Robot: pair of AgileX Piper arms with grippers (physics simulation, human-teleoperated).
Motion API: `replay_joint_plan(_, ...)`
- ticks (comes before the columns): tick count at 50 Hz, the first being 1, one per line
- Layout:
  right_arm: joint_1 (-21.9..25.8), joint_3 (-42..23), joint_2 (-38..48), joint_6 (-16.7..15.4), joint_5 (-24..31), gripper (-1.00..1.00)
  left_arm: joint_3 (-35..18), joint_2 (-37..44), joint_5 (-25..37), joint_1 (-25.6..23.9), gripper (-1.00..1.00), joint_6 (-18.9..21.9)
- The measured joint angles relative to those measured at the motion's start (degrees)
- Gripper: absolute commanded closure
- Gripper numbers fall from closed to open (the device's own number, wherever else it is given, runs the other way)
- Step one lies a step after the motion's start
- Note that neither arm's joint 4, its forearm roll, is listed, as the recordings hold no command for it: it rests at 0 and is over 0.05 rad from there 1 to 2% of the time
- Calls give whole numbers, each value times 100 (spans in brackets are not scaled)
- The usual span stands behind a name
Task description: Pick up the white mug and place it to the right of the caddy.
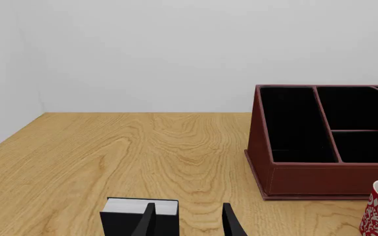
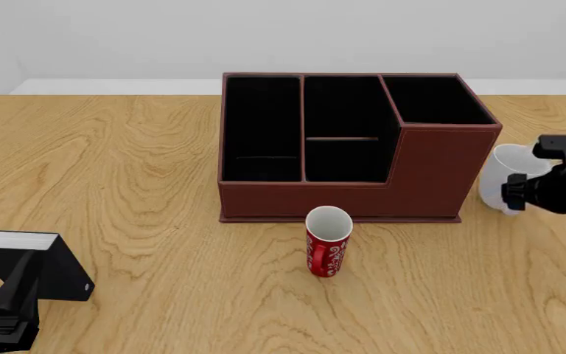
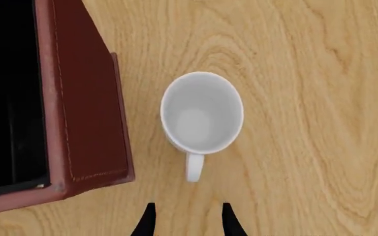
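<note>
- Left hand (image 1: 189, 223): nearest the camera, low at the front-left corner of the light oak woodgrain worktop (image 2: 145, 184); its two black fingers (image 1: 232, 221) stand apart with nothing between them, so moderately wide and empty.
- Small black box with a grey top (image 2: 32, 262): at the front-left of the worktop, just beside the left hand; in the left wrist view one finger overlaps its edge, contact cannot be told.
- Slim red mug with white patterning (image 2: 327, 242): upright, mouth open upward, just in front of the organiser's front wall near its middle, close to it but not touching.
- Right hand (image 3: 185, 219): above the worktop at the right side, looking straight down; fingertips parted and empty, just short of the mug's handle, not touching it.
- Glossy white ceramic mug with a loop handle (image 3: 202, 115): upright on the worktop, empty inside, just right of the organiser's tall end with a narrow strip of wood between them; the handle points toward the right hand. In the front view (image 2: 507, 181) the black right arm partly covers it.
- Large dark reddish-brown rectangular caddy with black-lined compartments (image 2: 430, 173): mid-worktop, behind the red mug; the right-hand section is taller, the lower part is split by dividers.
- Plain pale wall (image 2: 263, 37): behind the worktop's far edge.
</note>
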Motion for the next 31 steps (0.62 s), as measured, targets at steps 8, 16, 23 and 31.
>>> replay_joint_plan(8,27,18,-174,29,70,-100,0,0,0,0,-100,0)
replay_joint_plan(16,55,42,-308,61,119,-100,0,0,0,0,-100,0)
replay_joint_plan(23,101,64,-467,97,178,-100,0,0,0,0,-100,0)
replay_joint_plan(31,150,61,-700,116,291,-100,0,0,0,0,-100,0)
